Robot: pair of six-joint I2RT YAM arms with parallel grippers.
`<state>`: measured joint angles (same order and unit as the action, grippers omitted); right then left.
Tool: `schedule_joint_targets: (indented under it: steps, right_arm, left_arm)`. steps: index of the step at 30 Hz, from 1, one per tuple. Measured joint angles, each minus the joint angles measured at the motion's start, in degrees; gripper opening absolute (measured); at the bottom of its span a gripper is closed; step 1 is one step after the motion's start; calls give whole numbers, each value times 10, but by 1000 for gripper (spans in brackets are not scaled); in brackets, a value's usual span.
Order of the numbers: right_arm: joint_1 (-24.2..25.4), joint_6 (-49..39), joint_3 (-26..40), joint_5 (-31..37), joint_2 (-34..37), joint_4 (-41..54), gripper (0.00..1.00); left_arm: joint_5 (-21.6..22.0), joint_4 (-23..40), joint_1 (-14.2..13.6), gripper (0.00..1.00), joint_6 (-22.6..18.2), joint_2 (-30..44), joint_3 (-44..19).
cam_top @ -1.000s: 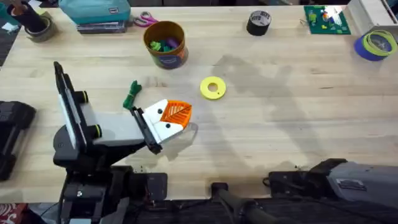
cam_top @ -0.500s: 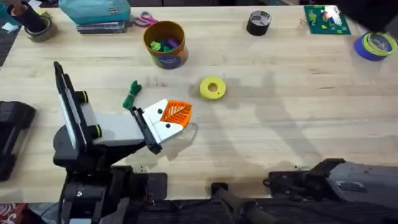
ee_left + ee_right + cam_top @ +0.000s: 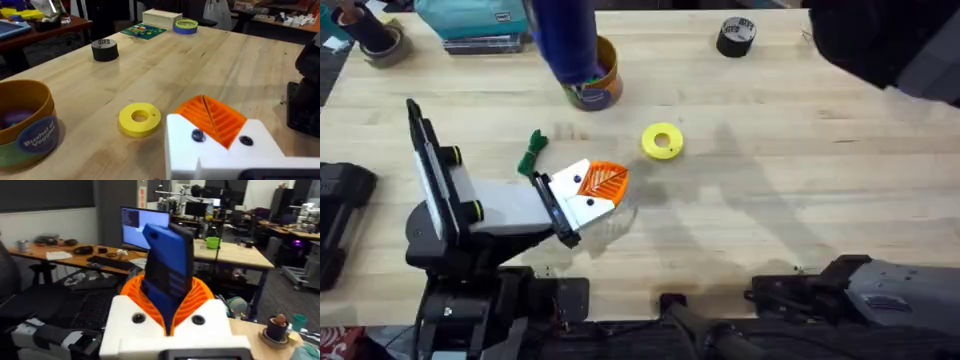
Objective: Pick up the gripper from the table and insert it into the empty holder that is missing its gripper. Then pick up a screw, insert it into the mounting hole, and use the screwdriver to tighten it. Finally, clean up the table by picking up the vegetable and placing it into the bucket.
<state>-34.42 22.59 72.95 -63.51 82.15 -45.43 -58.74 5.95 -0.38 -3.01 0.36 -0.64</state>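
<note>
Bench (image 3: 800, 200) is pale butcher-block wood with plank seams; the room behind has desks, a monitor (image 3: 137, 222) and a keyboard (image 3: 107, 262). The right gripper (image 3: 167, 302) is up in the air, its ribbed orange pads clamped on the smooth blue screwdriver (image 3: 167, 265). The left gripper (image 3: 595, 190) sits low on the wood, and I honestly can't tell if it's open or closed. The frilly green vegetable (image 3: 532, 152) lies just beside it. A round yellow ring (image 3: 662, 141) is nearby, and the ochre bucket (image 3: 600, 88) is farther back.

The blue screwdriver (image 3: 167, 275) is clamped upright between orange pads; the green vegetable (image 3: 532, 152) lies on the desk (image 3: 800, 190) near the ochre bucket (image 3: 603, 88)
</note>
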Motion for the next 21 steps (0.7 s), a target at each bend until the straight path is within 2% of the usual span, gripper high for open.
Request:
schedule_joint_targets:
  steps: [12,21]
  right_arm:
    - [-33,-29,-6,-9,0,-5,25]
    - [-48,-36,-83,-11,0,-78,25]
  left_arm:
    - [0,0,0,8,0,0,0]
    - [0,0,0,8,0,0,0]
